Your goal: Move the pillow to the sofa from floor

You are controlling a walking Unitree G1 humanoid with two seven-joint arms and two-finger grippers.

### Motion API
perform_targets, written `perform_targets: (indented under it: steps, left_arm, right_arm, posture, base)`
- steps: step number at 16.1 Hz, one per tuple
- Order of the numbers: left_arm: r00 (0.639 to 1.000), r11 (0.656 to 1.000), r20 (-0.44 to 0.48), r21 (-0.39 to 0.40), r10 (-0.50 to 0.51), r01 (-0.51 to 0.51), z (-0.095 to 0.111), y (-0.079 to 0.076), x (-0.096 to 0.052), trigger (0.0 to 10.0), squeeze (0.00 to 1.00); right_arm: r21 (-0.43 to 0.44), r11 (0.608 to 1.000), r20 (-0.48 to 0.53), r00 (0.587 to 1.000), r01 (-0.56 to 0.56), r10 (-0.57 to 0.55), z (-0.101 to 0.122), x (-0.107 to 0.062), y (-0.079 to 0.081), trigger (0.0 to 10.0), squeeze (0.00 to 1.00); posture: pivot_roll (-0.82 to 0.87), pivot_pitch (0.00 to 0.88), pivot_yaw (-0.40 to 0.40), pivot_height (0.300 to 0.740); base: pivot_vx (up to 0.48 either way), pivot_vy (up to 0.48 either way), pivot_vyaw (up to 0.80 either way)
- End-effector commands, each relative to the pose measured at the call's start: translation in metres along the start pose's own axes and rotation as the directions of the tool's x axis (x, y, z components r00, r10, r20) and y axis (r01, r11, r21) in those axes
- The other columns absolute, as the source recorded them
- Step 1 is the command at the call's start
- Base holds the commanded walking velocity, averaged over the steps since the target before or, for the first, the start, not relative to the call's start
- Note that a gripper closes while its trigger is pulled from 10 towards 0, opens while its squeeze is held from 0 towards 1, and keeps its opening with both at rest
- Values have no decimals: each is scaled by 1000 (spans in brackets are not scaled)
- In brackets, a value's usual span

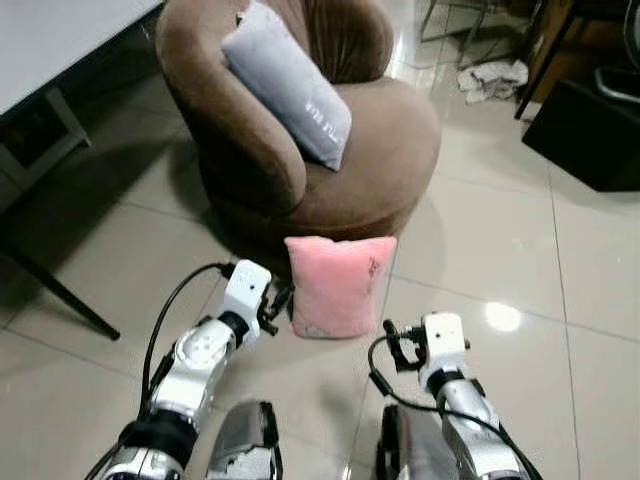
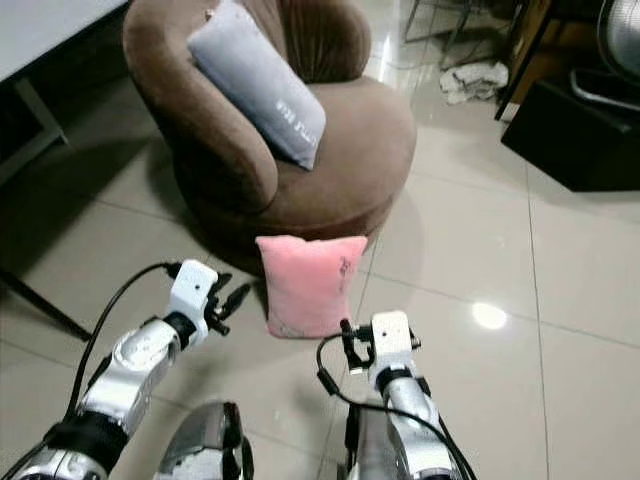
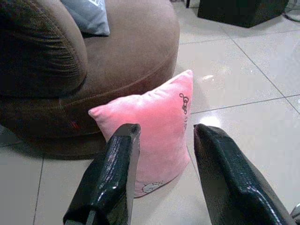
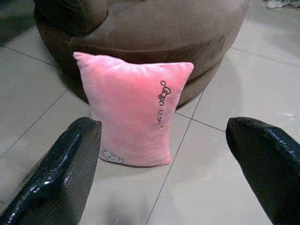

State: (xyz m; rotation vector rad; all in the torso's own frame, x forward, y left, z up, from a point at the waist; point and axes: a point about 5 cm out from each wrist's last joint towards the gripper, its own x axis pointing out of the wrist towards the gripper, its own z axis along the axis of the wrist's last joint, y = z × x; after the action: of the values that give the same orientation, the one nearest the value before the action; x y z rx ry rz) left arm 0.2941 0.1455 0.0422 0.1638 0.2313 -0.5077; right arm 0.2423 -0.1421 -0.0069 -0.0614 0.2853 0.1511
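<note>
- I have the left gripper [image 1: 283, 300] low over the floor [image 1: 520, 250], still short of the left edge of the pink pillow [image 1: 338, 285]. Its fingers [image 3: 115, 178] stand apart, with a moderate gap, and hold nothing.
- The pink pillow stands upright on the floor tiles, its long axis vertical, leaning at or against the front base of the brown sofa [image 1: 370, 150]. It lies ahead of both grippers and between them.
- A grey pillow [image 1: 285, 85] already rests tilted on the sofa seat, against the left armrest.
- I have the right gripper [image 1: 392, 345] still short of the pillow's lower right corner, slightly nearer to me than the left gripper. Its fingers [image 4: 61, 178] are spread wide and empty, and the pillow sits left of the gap's centre in the right wrist view.
- Judgement: the left gripper is the nearer one to the pillow, but still short of its side edge. The coming move calls for both grippers to close inward on the pillow's left and right edges, then lift it forward onto the seat.
</note>
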Motion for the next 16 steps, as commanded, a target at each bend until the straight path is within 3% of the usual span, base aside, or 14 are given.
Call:
perform_targets:
  steps: [1, 13, 16]
  left_arm:
    - [1000, 1000, 3, -6, -8, 8, -1, -1, -1, 10000, 0]
    - [997, 997, 18, 7, -73, 73, -1, -8, 0, 10000, 0]
    - [994, 993, 23, 48, -107, 106, 0, -14, 1, 10000, 0]
  right_arm:
    - [5, 1000, -3, 1000, 5, -5, -1, -2, 1, 10000, 0]
    - [-14, 1000, 8, 1000, -8, 9, 0, -2, 4, 10000, 0]
    - [-26, 999, 15, 1000, -21, 22, 2, -2, 6, 10000, 0]
  posture:
    - [-78, 114, 20, 635]
    - [-84, 103, 32, 635]
    - [-88, 103, 33, 635]
  base:
    - [461, 0, 0]
    - [465, 0, 0]
    - [457, 0, 0]
